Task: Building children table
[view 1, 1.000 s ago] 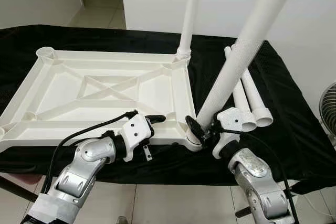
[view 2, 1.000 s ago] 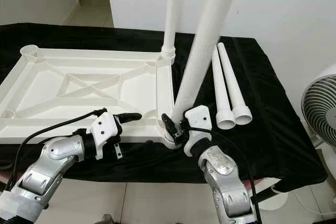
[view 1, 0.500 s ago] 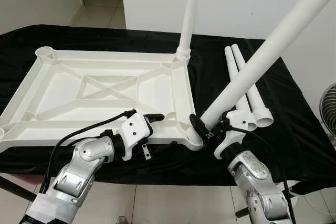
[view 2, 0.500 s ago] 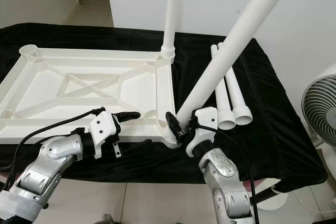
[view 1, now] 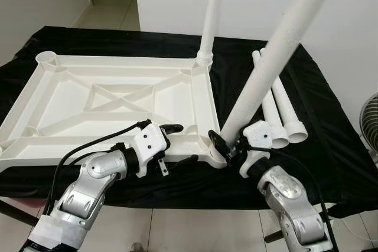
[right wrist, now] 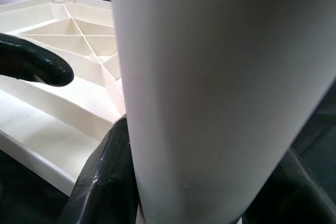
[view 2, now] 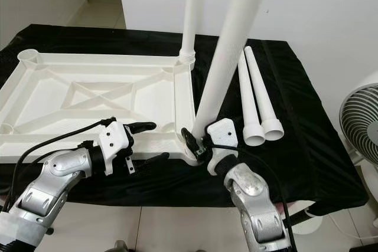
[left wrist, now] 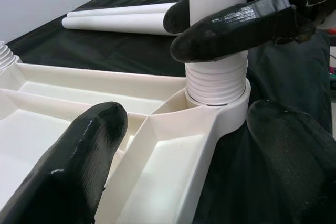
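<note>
At lower left, our left gripper (view 1: 180, 143) has its fingers spread astride the near rim of the upturned tabletop (view 1: 112, 100), which fills the left half of the frame. At upper centre, one leg (view 1: 211, 16) already stands in the far corner socket. At lower right, our right gripper (view 1: 227, 149) pinches a second leg (view 1: 269, 66), now swung back steeper than half a second ago, its threaded end seated in the near corner socket (left wrist: 218, 100). We judge the threading is under way.

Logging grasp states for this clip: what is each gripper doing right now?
Left gripper: open, its fingers above and below the near rim of the tabletop.
Right gripper: shut on the table leg at the near right corner socket.
</note>
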### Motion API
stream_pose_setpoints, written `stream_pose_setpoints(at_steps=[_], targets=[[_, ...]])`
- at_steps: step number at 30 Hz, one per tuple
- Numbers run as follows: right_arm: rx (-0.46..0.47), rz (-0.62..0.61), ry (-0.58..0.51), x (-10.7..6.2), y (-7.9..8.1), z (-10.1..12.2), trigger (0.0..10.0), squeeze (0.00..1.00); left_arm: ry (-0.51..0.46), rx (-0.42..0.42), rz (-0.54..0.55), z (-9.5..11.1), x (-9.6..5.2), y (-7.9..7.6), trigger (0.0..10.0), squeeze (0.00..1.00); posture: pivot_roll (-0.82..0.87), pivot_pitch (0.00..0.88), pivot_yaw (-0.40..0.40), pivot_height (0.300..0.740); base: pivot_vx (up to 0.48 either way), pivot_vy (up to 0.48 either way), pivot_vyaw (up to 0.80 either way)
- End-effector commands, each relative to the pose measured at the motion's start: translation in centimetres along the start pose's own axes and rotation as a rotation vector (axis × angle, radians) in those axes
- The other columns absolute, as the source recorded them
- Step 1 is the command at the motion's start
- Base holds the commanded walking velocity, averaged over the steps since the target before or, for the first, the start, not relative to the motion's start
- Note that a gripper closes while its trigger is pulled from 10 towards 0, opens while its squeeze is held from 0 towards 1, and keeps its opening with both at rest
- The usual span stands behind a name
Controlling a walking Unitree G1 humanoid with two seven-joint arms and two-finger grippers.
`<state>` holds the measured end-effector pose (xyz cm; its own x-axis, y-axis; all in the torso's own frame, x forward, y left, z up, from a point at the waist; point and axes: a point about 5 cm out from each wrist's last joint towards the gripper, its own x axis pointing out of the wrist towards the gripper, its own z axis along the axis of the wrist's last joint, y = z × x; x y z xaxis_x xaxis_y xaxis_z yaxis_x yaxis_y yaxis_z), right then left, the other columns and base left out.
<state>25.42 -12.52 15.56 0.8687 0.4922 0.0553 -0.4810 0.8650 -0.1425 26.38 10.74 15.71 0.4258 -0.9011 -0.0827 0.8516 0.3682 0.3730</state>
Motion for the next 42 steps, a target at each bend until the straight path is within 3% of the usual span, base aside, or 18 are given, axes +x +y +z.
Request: stream_pose_setpoints(at_steps=[1, 10, 20, 34, 42], targets=[[-0.01, 0.008, 0.087, -0.2, 0.0, -1.7, 10.0, 0.0, 0.002, -0.001, -0.001, 0.1, -0.3, 0.1, 10.0, 0.0, 0.13, 0.106, -0.022, 0.74, 0.0, 0.0, 0.0], [-0.068, 0.008, 0.043, -0.9, 0.3, -1.9, 10.0, 0.0, 0.006, -0.004, 0.007, 0.1, -0.5, 0.2, 10.0, 0.0, 0.14, 0.112, -0.019, 0.74, 0.0, 0.0, 0.0], [-0.083, 0.034, 0.12, 0.7, -0.8, -1.4, 10.0, 0.0, 0.002, 0.001, 0.003, 0.2, -0.3, 0.3, 10.0, 0.0, 0.13, 0.112, -0.019, 0.74, 0.0, 0.0, 0.0], [-0.134, 0.123, 0.143, 1.6, -0.8, -1.2, 10.0, 0.0, -0.002, 0.001, 0.013, 0.3, -0.3, 0.3, 10.0, 0.0, 0.13, 0.113, -0.03, 0.74, 0.0, 0.0, 0.0], [0.052, 0.064, 0.139, 2.0, -2.2, -0.8, 10.0, 0.0, -0.005, 0.003, 0.01, 0.3, -0.2, 0.3, 10.0, 0.0, 0.13, 0.115, -0.025, 0.74, 0.0, 0.0, 0.0]])
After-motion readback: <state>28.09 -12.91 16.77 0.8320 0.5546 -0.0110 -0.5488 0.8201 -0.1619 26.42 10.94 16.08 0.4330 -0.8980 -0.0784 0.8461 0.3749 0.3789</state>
